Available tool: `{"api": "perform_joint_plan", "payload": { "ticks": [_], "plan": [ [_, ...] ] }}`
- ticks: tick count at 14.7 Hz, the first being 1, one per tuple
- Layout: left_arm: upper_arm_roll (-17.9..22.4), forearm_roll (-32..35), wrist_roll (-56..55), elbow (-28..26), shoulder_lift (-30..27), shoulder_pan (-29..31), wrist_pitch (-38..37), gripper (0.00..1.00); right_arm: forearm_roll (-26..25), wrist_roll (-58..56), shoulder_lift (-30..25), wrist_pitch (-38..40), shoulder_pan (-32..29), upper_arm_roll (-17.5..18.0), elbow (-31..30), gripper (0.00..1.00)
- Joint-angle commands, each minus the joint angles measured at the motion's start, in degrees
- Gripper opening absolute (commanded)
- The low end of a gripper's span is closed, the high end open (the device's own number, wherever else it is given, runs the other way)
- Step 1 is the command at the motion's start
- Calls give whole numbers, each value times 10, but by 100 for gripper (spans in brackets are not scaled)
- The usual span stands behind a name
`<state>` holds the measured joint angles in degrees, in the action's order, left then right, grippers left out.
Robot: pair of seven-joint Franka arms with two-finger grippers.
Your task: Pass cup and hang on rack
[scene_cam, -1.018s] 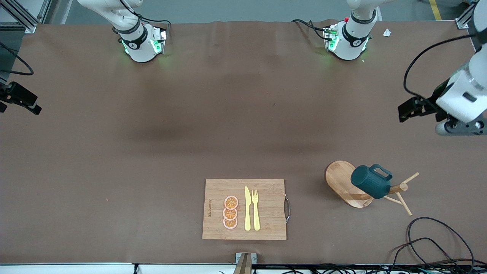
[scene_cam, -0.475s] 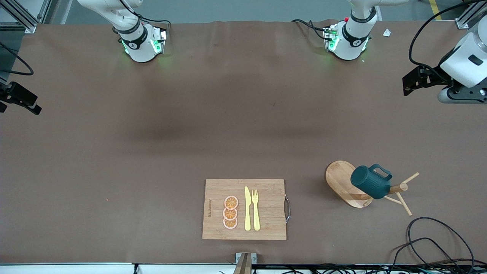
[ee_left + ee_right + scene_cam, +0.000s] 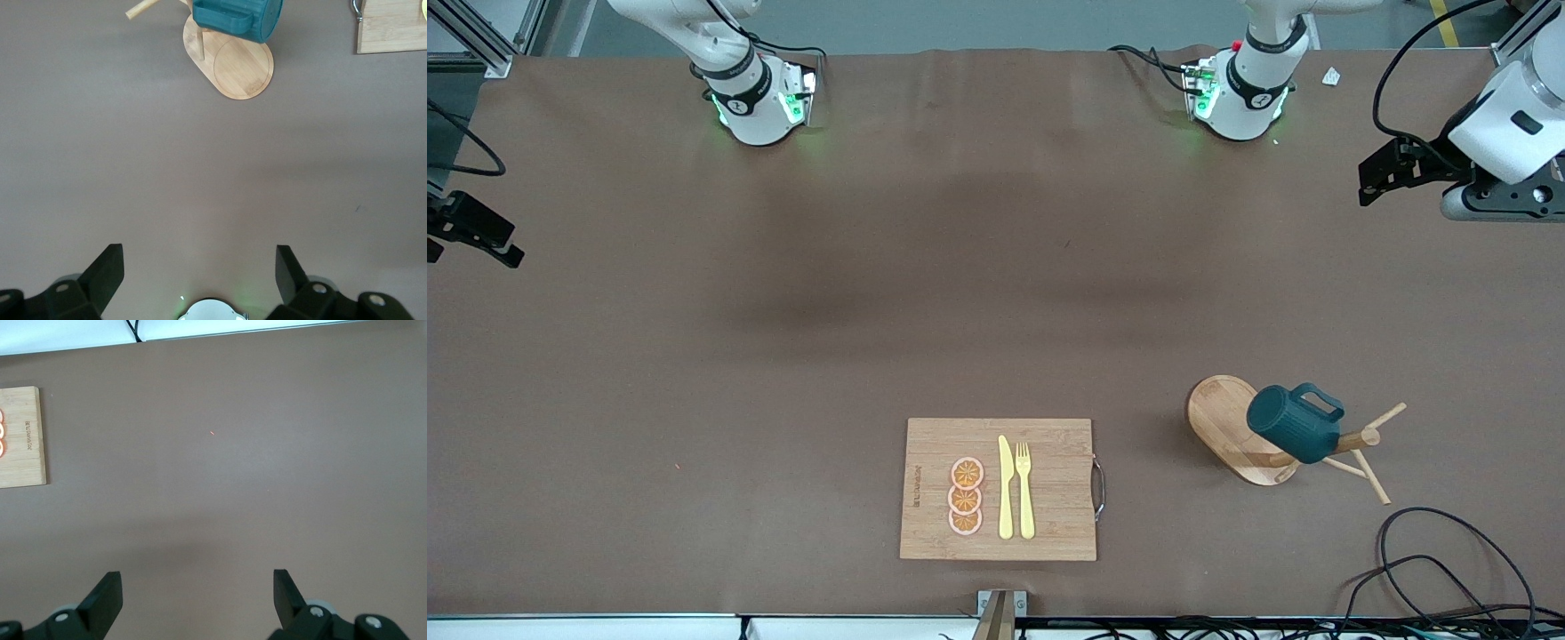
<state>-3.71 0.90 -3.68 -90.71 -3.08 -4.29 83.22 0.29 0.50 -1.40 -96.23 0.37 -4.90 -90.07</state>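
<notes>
1. The left gripper (image 3: pixel 198 280) is held high over bare brown tabletop at the left arm's end of the table; in the front view its wrist and camera mount are seen at about two o'clock from the table's middle.
2. In the left wrist view its two dark fingers (image 3: pixel 103 273) are seen spread wide apart, with nothing between them.
3. The right gripper (image 3: pixel 195 600) is raised over bare tabletop at the right arm's end; in the front view only a dark part of it is caught at the frame's edge, at about nine o'clock.
4. Its fingers (image 3: pixel 105 597) are likewise seen set wide apart and empty in the right wrist view.
5. The cup (image 3: pixel 1294 425), a dark teal ribbed mug, is hung on a peg of the rack (image 3: pixel 1232 427), tilted, with its loop handle turned upward.
6. The rack, a light wooden mug tree with an oval base, is stood toward the left arm's end of the table, at about four o'clock from the table's middle.
7. A bamboo cutting board (image 3: pixel 1049 493) is laid at about six o'clock, well apart from the rack.
8. On the board a yellow knife (image 3: pixel 1005 489) and yellow fork (image 3: pixel 1024 489) are placed side by side, with three orange slices (image 3: pixel 966 497) stacked in a row beside the knife.
9. A loop of black cable (image 3: pixel 1449 556) is seen near the table's corner, nearer the front camera than the rack.
</notes>
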Motion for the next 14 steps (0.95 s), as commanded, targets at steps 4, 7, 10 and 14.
{"api": "perform_joint_plan", "payload": {
  "ticks": [4,7,10,14],
  "plan": [
    [-2,-7,-5,-19,-14,2,12,100,-1,-8,-8,-1,-13,9,-8,100],
    [-2,-6,-33,-13,-16,2,4,100,-1,-8,-8,0,-13,9,-9,100],
    [-2,-2,-24,20,-9,4,-17,100,-1,-8,-8,0,-14,9,-9,100],
    [0,3,-22,33,-3,5,-18,100,-1,-8,-8,0,-14,9,-8,100]
  ]
}}
